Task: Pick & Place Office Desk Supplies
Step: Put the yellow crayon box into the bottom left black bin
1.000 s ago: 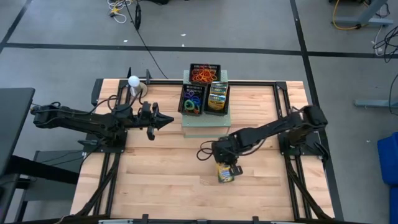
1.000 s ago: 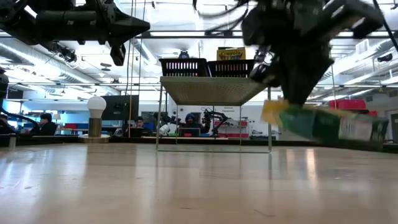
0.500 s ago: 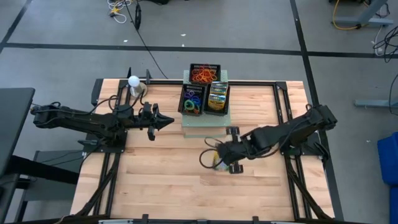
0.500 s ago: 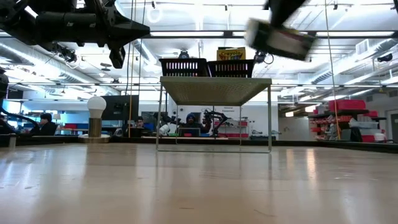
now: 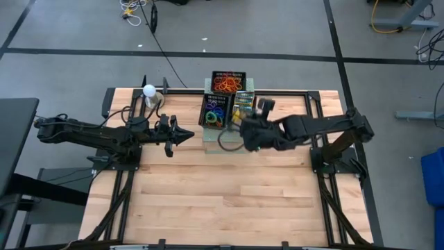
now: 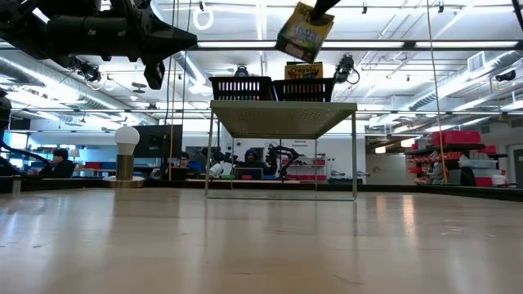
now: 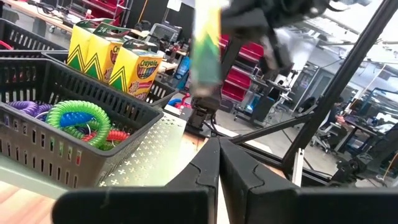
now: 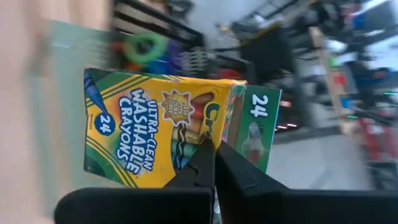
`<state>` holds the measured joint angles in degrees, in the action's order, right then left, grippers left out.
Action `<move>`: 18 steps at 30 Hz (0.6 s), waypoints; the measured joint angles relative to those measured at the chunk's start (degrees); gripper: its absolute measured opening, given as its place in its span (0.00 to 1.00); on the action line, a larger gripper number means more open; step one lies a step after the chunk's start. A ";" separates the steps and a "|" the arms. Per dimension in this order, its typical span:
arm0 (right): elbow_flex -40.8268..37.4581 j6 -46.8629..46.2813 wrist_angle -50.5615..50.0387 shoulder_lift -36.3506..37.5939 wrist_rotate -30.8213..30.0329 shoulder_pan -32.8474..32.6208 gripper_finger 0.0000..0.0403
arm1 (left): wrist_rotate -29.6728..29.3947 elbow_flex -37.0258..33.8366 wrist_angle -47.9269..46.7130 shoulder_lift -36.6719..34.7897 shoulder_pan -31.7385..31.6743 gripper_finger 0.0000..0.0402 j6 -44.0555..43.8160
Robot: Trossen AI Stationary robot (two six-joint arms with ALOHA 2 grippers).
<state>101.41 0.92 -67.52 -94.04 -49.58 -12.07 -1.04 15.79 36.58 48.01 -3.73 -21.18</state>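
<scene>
Slippage is the likely risk: a crayon box (image 8: 161, 134) is pinched at one edge by the right gripper (image 8: 214, 155) above the mesh trays (image 6: 270, 88); left gripper (image 7: 217, 163), pressed together, waits beside them.

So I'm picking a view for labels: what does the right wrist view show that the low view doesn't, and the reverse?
Only the right wrist view: the print on the held crayon box, reading "Ultra-Clean Washable Crayons" and "24", with the right tool shut on it. Only the low view: the box hanging high above the two black trays on the perforated stand, the left arm raised at the side, and the lamp. Both: the same yellow-green box in the air.
</scene>
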 joint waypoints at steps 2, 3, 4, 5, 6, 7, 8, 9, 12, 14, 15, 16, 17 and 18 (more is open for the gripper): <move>0.00 2.99 0.45 -0.02 -2.30 1.65 0.00 | 0.01 0.00 0.02 0.00 0.00 0.03 0.01; 0.00 4.25 0.51 -0.03 -3.20 2.36 0.00 | 0.00 0.00 0.02 0.00 0.00 0.03 0.02; -0.09 5.57 0.95 -0.03 -4.18 2.95 0.00 | 0.00 0.00 0.01 0.00 0.00 0.03 0.08; -0.35 6.89 1.76 -0.02 -5.11 3.44 0.00 | 0.00 0.00 0.01 0.00 0.00 0.03 0.11; -0.57 8.18 2.20 -0.03 -5.67 3.86 0.00 | 0.00 0.00 0.02 0.00 0.00 0.03 0.10; -0.65 9.50 2.19 -0.10 -5.91 4.21 0.00 | -0.03 0.00 0.02 0.00 0.00 0.03 0.10; -0.66 10.68 2.33 -0.11 -5.98 4.51 0.00 | -0.18 0.00 0.02 0.00 0.00 0.03 0.10; -0.66 11.73 2.79 -0.11 -6.06 4.75 0.00 | -0.33 0.00 0.01 0.00 0.00 0.03 0.10; -0.65 14.46 3.53 -0.72 -6.29 5.28 0.00 | -0.42 0.00 0.01 0.00 0.00 0.03 0.42; -0.69 16.09 3.65 -1.47 -6.31 5.33 0.00 | -0.42 0.00 0.02 0.00 0.00 0.03 1.09; -0.66 17.03 3.89 -1.87 -6.46 5.31 0.00 | -0.44 0.00 0.02 0.00 0.00 0.03 1.28; -0.66 17.75 3.69 -2.26 -6.25 5.30 0.00 | -0.44 0.00 0.02 0.00 0.00 0.03 1.30; -0.66 18.34 3.54 -2.92 -6.35 5.30 0.00 | -0.44 0.00 0.02 0.00 0.00 0.03 1.32; -0.66 18.50 3.70 -3.45 -6.89 5.30 0.00 | -0.44 0.00 0.00 0.00 0.00 0.03 1.46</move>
<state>100.75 19.42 -63.82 -97.49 -56.46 -6.76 -1.48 15.79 36.58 48.01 -3.73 -19.72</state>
